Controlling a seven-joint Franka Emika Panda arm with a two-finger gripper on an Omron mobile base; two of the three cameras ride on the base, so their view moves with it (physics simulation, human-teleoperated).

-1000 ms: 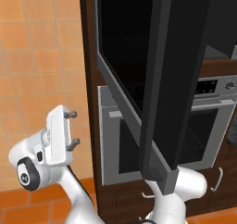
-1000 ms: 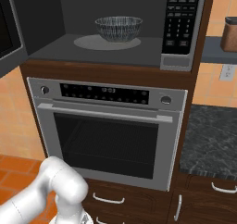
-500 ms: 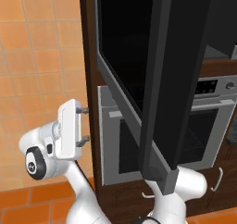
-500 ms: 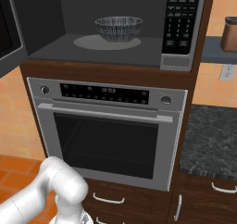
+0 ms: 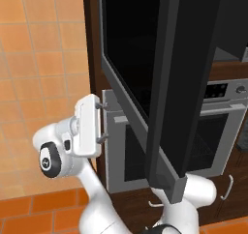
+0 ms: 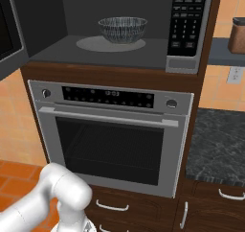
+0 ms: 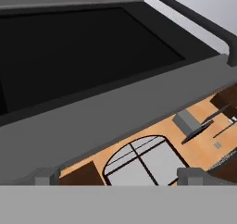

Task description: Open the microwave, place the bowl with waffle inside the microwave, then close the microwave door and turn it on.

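Beside gripper, microwave door open, upright.

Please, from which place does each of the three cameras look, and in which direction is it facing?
Left base view: behind the arm on its left, facing the outer face of the open microwave door; the white arm and open hand show.
Right base view: behind on the right, facing the microwave cavity with the bowl and the oven below; a white arm link shows.
Hand view: on the hand, looking along its fingertips at the door's glass.
Both base views share the oven and the open door.
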